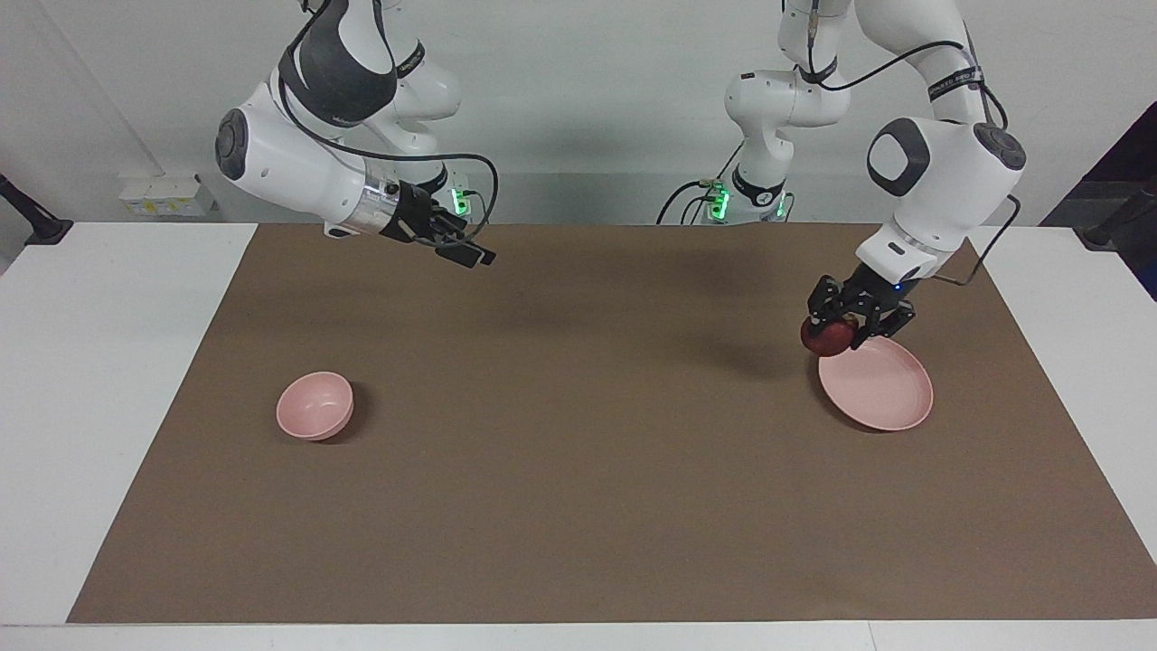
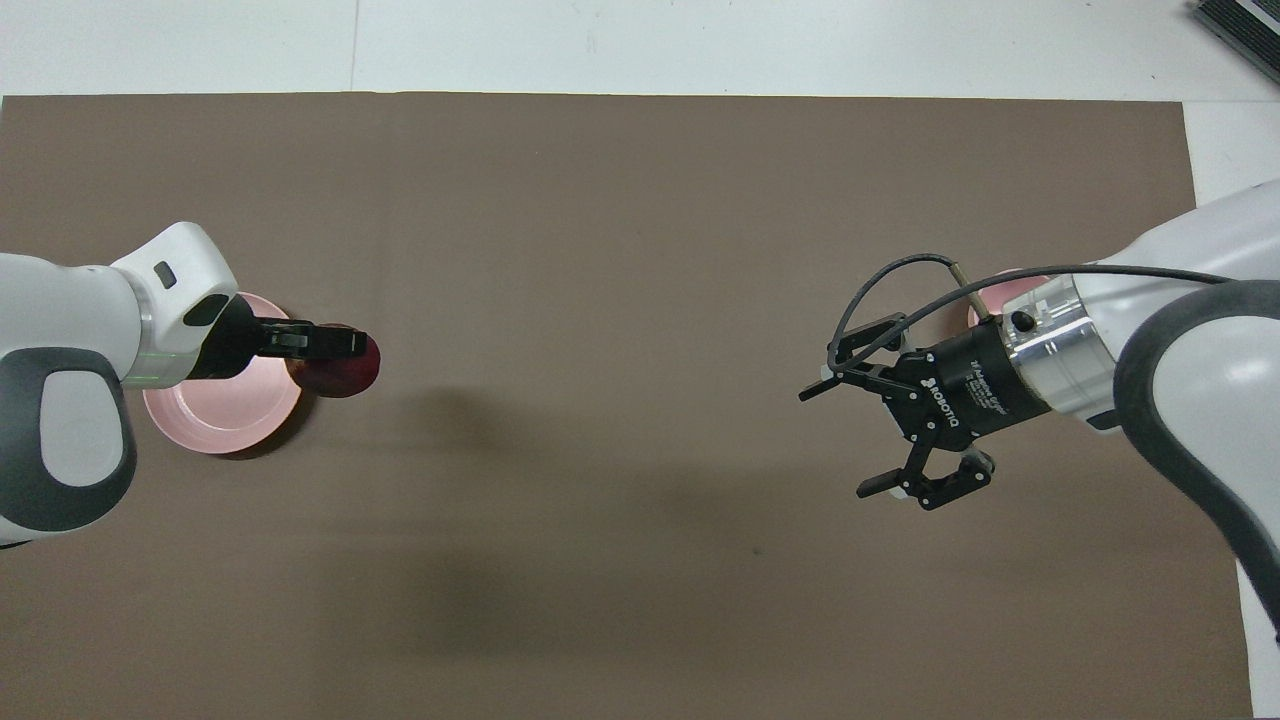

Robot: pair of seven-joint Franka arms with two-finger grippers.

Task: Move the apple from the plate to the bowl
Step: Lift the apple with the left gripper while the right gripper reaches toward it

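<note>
while "robotiq" right tool (image 2: 858, 441) waits spread, left tool (image 1: 845, 330) grips apple (image 1: 826, 338).

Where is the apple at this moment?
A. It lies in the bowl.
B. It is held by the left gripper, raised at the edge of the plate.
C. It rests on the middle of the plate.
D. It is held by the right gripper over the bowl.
B: the left gripper is closed on the apple, lifted at the rim of the plate; the bowl holds nothing.
</note>
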